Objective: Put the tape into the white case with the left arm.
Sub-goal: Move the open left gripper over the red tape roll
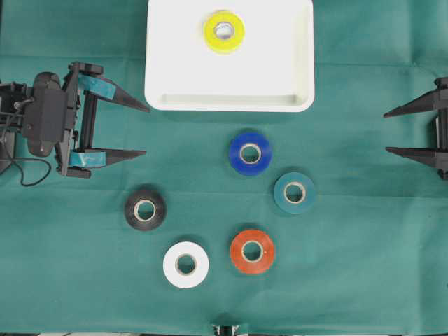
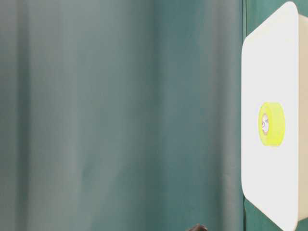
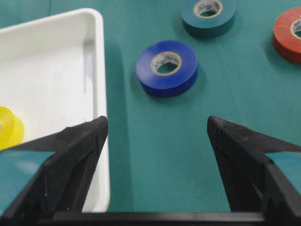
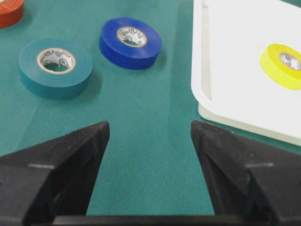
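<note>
The white case (image 1: pixel 229 103) lies at the top centre with a yellow tape roll (image 1: pixel 212 32) flat inside it. On the green cloth below lie a blue tape (image 1: pixel 238 154), a teal one (image 1: pixel 283 193), a black one (image 1: pixel 133 210), a white one (image 1: pixel 171 265) and an orange-red one (image 1: pixel 239 252). My left gripper (image 1: pixel 146 131), teal-banded, stands open beside the case's left front corner, holding nothing. In the left wrist view its empty gap (image 3: pixel 157 121) faces the blue tape (image 3: pixel 167 84), with the case rim (image 3: pixel 97 70) at its left finger. My right gripper (image 1: pixel 386 131) stands open at the right edge.
The right wrist view shows the open right gripper (image 4: pixel 149 126) over bare cloth, the blue tape (image 4: pixel 130 51) and teal tape (image 4: pixel 54 80) ahead and the case corner (image 4: pixel 197 70) to the right. The table-level view shows the case (image 2: pixel 255 72) with the yellow roll (image 2: pixel 275 124).
</note>
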Robot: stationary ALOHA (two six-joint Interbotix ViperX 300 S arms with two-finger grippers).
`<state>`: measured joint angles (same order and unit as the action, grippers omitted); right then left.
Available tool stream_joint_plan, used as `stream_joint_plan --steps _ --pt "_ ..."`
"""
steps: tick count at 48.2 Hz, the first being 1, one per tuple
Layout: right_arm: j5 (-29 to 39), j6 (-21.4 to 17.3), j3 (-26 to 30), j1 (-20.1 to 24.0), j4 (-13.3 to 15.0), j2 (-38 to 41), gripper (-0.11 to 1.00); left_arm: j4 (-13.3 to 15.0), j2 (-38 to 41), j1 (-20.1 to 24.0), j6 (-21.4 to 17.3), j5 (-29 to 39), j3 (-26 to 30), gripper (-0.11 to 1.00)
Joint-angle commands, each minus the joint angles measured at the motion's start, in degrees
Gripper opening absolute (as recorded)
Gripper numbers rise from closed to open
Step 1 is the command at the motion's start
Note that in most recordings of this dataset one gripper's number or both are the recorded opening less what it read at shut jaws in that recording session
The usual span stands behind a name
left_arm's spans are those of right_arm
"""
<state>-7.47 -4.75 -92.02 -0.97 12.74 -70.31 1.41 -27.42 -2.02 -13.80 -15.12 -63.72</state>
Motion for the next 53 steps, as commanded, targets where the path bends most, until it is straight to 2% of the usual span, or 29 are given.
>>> stream_joint_plan --steps 1,8,22,53 --pt "-0.4 0.0 0.5 0.0 0.2 0.4 0.97 0.1 0.0 -0.3 0.7 -0.7 1.0 0.88" --pt "-0.4 0.0 0.5 -0.1 0.2 0.4 0.97 0.1 0.4 -0.7 2.3 -0.7 1.1 0.88" --pt "-0.4 -0.1 0.5 -0.1 0.2 0.4 0.97 0.1 4.1 -4.8 5.5 -0.7 3.9 0.88" --pt "-0.4 0.0 0.5 -0.1 0.2 0.4 0.97 0.1 21.8 -9.7 5.7 -0.4 16.8 0.88"
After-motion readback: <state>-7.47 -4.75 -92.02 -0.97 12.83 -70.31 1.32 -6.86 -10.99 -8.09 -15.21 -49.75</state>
